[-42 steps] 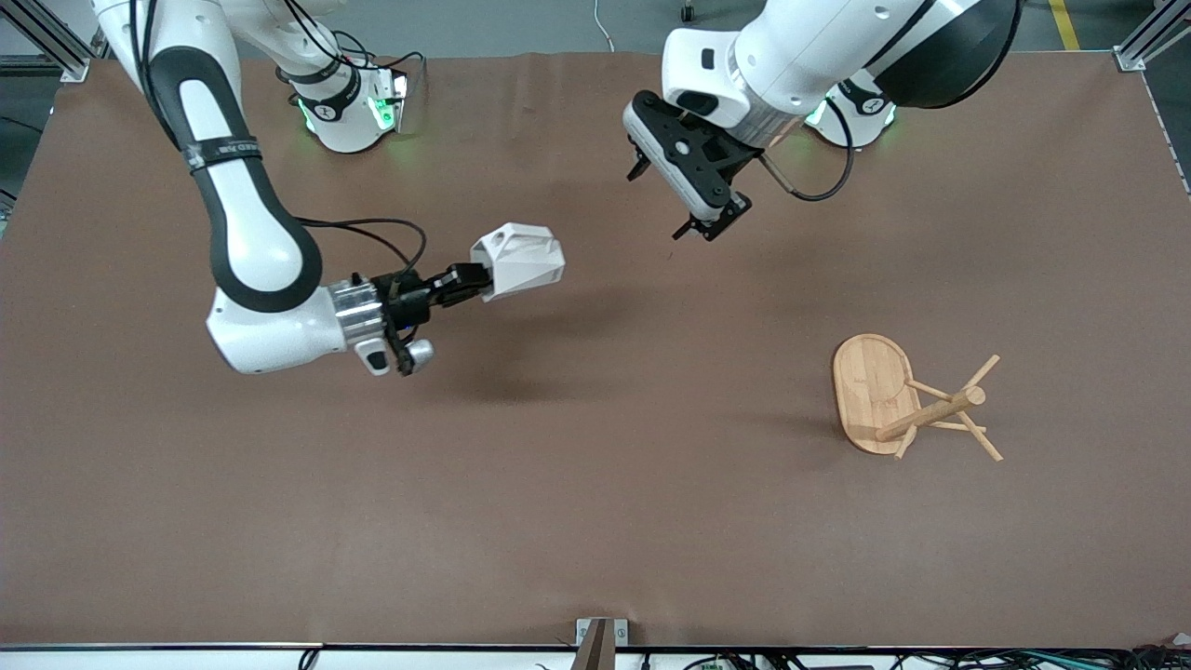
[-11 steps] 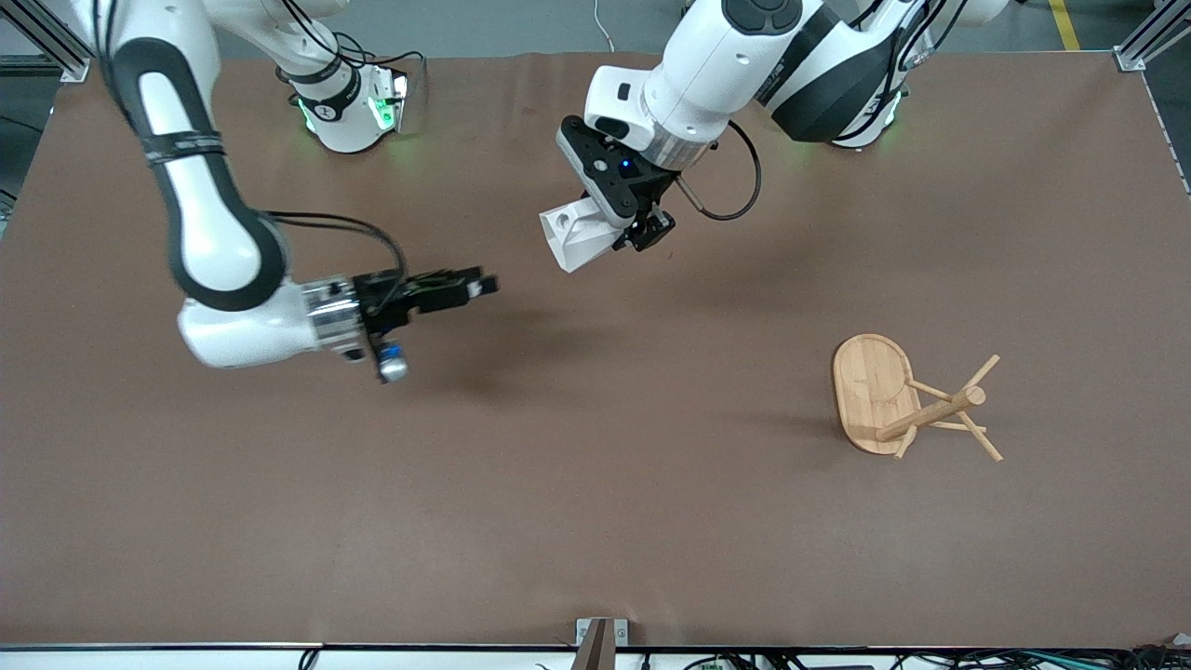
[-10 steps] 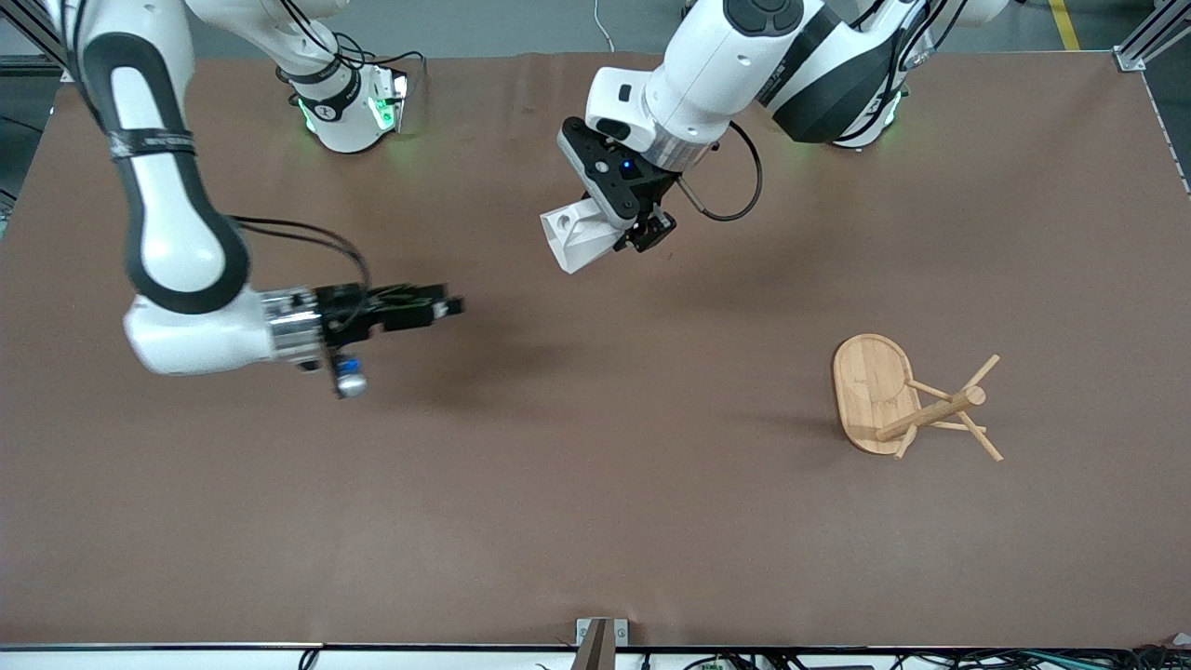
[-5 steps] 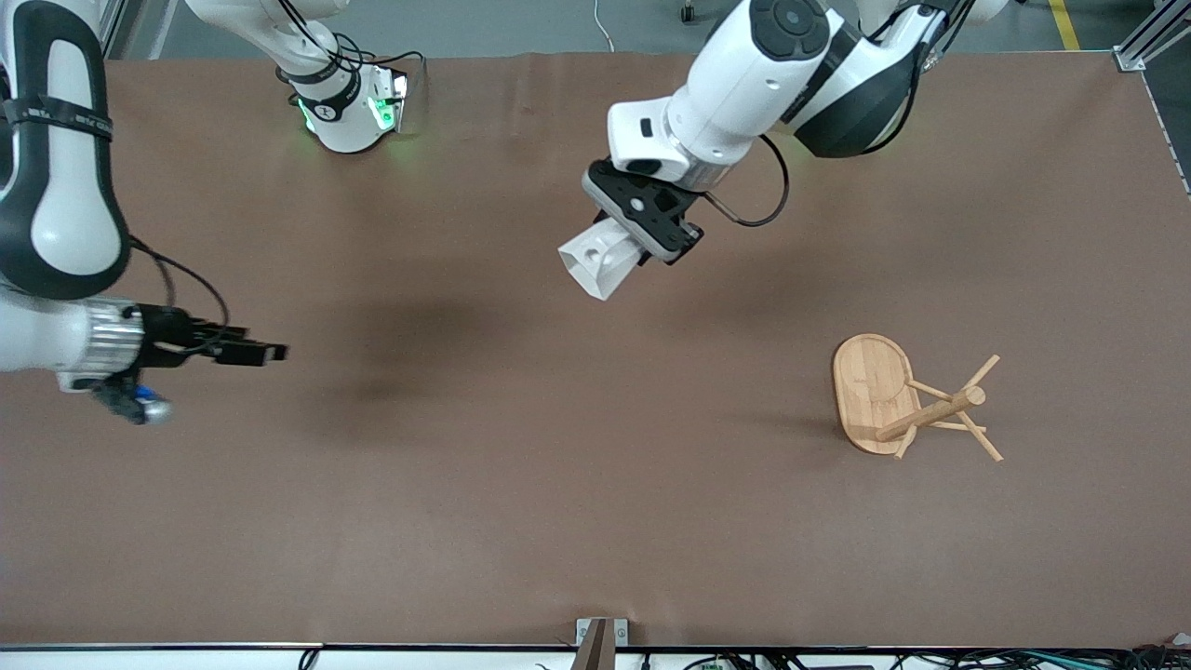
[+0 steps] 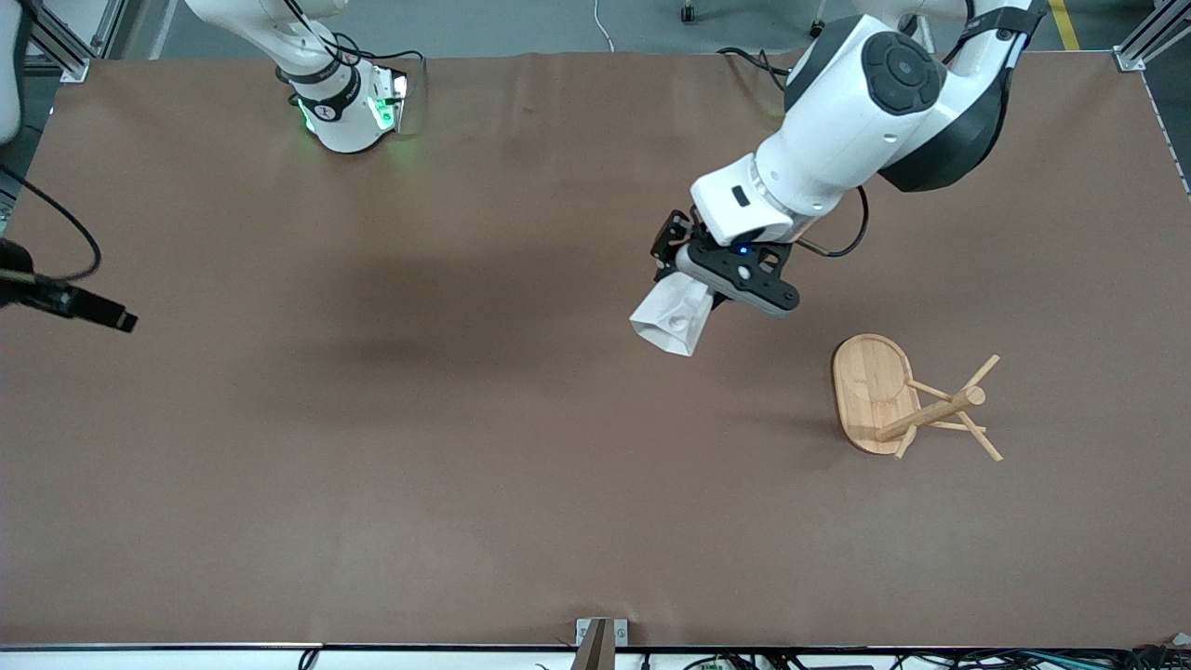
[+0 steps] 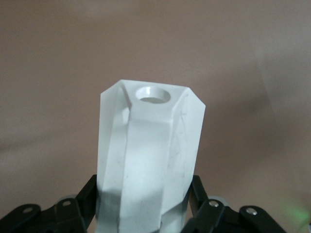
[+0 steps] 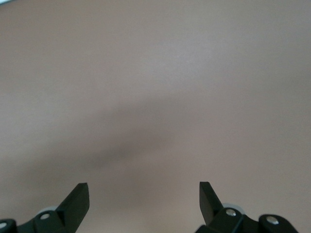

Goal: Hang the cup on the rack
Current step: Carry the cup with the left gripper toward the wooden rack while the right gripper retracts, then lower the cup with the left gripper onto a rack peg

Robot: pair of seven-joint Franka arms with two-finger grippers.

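Observation:
The white faceted cup point(image 5: 672, 314) hangs in the air over the middle of the table, with my left gripper point(image 5: 693, 282) shut on it. The left wrist view shows the cup point(image 6: 148, 155) sticking out from between the black fingers point(image 6: 87, 199), the round hole of its handle point(image 6: 152, 93) at its outer end. The bamboo rack point(image 5: 907, 400) stands upright on its oval base toward the left arm's end of the table, pegs bare. My right gripper point(image 5: 107, 314) is open at the right arm's end of the table; between its fingertips point(image 7: 77, 199) there is only brown table.
The brown mat point(image 5: 465, 465) covers the whole table. A small metal bracket point(image 5: 600, 637) sits at the table edge nearest the front camera. The right arm's base point(image 5: 344, 102) stands at the edge farthest from that camera.
My left gripper has carried the cup toward the rack and lower in the front view. The right arm has drawn back, open, to its end of the table.

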